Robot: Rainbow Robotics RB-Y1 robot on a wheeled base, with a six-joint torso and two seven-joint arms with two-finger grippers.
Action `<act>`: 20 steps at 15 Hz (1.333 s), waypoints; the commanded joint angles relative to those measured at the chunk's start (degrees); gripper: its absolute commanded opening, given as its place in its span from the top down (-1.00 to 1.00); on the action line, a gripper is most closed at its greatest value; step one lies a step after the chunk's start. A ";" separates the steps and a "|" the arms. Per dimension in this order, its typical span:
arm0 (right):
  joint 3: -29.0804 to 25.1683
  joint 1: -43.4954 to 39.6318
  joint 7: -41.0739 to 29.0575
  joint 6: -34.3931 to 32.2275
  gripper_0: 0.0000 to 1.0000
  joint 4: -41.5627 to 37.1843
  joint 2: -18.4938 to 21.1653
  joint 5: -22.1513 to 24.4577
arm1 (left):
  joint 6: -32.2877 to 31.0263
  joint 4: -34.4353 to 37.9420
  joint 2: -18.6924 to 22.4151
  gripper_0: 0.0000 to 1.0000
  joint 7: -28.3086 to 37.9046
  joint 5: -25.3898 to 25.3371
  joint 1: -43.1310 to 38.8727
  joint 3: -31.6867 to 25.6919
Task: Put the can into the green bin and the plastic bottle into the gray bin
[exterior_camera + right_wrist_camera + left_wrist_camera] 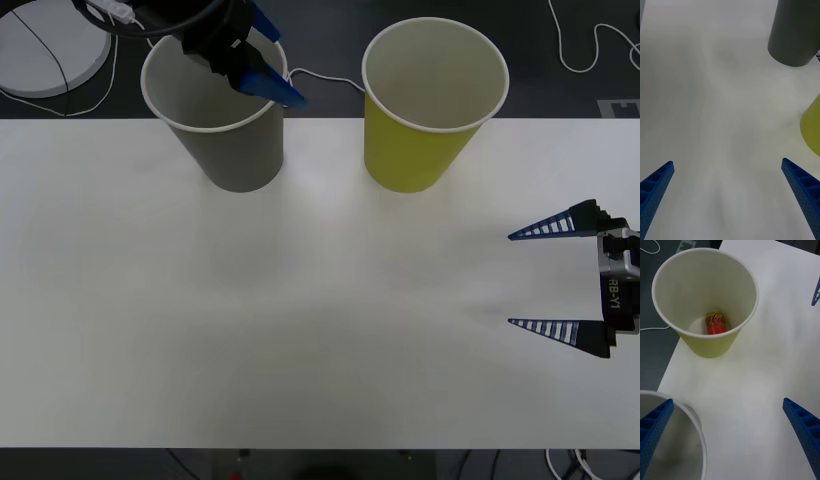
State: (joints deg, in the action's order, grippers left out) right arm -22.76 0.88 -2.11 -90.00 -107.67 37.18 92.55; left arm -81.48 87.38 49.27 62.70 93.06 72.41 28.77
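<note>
L pincer: up over the gray bin's rim at the far edge of the worktop, blue ribbed fingers spread wide, released, nothing betw. them. One finger sits above the bin's mouth in the L wrist view.
R pincer: low over the worktop's right side, well apart from both bins, fingers splayed wide, released, empty; tips aim toward the worktop's middle.
Gray bin: upright at the worktop's far edge, white rim, pale inside; contents can't be told.
Green bin: upright just right of the gray one, near but not touching, white rim, pale inside.
Can: red-orange Coca-Cola can w/ gold top, at the bottom of the green bin, leaning on the inner wall.
Worktop: white, plain.
Floor behind: dark, w/ white cable and a round white base at far left.
</note>
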 commanded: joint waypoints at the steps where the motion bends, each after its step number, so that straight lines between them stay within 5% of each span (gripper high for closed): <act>1: 0.00 0.00 0.00 0.00 -1.00 0.00 0.00 0.00 | -1.67 5.79 3.28 -1.00 -1.88 0.54 -8.87 -7.32; 11: 0.00 0.00 0.00 0.00 -1.00 0.00 0.00 0.00 | -6.94 18.97 6.62 -1.00 -21.48 1.51 -40.77 -33.60; 20: 0.00 0.00 0.00 0.00 -1.00 0.00 0.00 0.00 | -8.52 23.01 6.62 -1.00 -35.98 -1.74 -56.85 -43.09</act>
State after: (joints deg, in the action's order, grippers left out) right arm -22.76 0.88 -2.11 -90.00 -107.67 37.18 92.55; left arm -90.01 110.40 55.92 28.30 91.42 16.46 -14.09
